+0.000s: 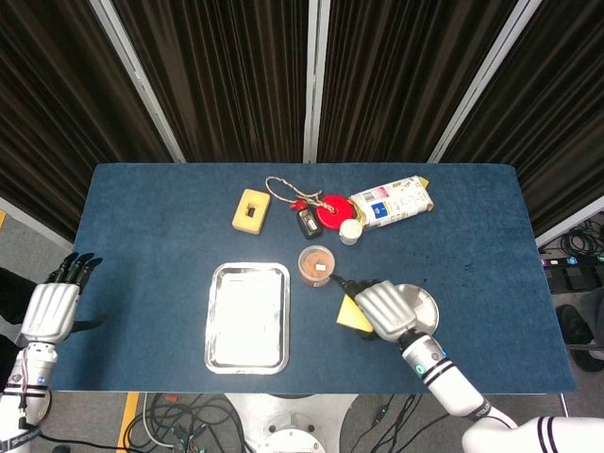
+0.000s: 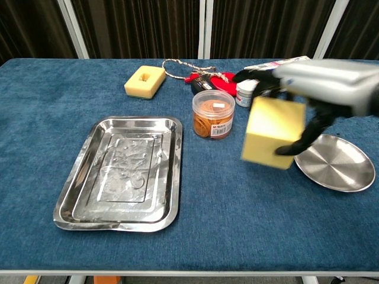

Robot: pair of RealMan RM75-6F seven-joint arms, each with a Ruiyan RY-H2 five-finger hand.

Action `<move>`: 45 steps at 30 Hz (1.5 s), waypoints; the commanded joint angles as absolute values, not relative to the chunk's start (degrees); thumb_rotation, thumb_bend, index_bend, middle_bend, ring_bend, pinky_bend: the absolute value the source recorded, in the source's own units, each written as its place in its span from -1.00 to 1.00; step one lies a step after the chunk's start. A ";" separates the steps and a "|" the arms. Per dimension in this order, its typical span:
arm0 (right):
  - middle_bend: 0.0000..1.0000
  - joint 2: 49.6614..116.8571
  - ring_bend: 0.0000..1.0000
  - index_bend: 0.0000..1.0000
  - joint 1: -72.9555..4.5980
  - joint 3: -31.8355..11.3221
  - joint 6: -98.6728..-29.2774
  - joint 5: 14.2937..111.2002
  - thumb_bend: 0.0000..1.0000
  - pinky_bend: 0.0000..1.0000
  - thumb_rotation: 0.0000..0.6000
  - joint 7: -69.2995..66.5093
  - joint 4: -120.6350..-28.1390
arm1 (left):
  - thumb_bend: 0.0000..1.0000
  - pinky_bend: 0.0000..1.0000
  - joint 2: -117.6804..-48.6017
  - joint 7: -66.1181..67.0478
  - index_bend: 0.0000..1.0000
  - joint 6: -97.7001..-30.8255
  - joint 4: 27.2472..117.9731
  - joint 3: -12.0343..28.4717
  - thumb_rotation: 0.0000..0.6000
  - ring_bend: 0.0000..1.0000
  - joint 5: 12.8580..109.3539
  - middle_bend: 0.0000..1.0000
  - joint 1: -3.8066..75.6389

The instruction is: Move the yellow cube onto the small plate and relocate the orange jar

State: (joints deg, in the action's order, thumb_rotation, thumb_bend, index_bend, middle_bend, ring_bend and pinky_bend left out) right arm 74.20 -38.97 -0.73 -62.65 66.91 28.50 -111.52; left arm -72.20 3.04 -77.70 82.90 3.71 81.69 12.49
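Right hand (image 2: pixel 308 89) clamped on the cube (image 2: pixel 273 132), lifted off the bench just beside the plate (image 2: pixel 337 163). Best carried level over the plate's middle — lowered flat, freed only once seated. Jar (image 2: pixel 213 113) untouched behind. Left hand (image 1: pixel 49 307) empty, off the bench edge.

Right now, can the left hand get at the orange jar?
Probably not: the left hand hangs off the table's left edge, and the orange jar stands far across, beyond the tray.
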 commanded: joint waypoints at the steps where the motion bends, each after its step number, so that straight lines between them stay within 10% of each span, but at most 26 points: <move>1: -0.21 70.22 -0.19 -1.00 -35.87 0.04 -65.13 66.30 -0.46 0.20 1.00 26.38 -111.45 | -0.97 -0.46 -72.34 3.18 -0.73 -77.23 83.02 3.70 1.00 -0.89 81.94 -0.82 12.87; 25: -0.23 69.84 -0.25 -1.00 -31.18 0.29 -59.07 66.24 -0.58 0.12 1.00 14.37 -101.58 | -0.97 -0.48 -73.02 5.02 -0.73 -74.29 83.59 3.71 1.00 -0.89 82.12 -0.82 15.31; 34: -0.74 69.02 -0.96 -1.00 -31.32 0.10 -56.26 67.07 -0.98 -0.67 1.00 12.83 -101.29 | -0.97 -0.48 -73.03 5.24 -0.73 -74.14 83.40 3.78 1.00 -0.89 82.02 -0.82 15.64; 45: -0.81 63.13 -1.00 -1.00 -28.45 -2.40 -63.40 72.89 -0.99 -0.78 1.00 9.34 -107.59 | -0.97 -0.49 -71.49 2.96 -0.73 -71.07 85.76 4.88 1.00 -0.89 83.34 -0.82 18.94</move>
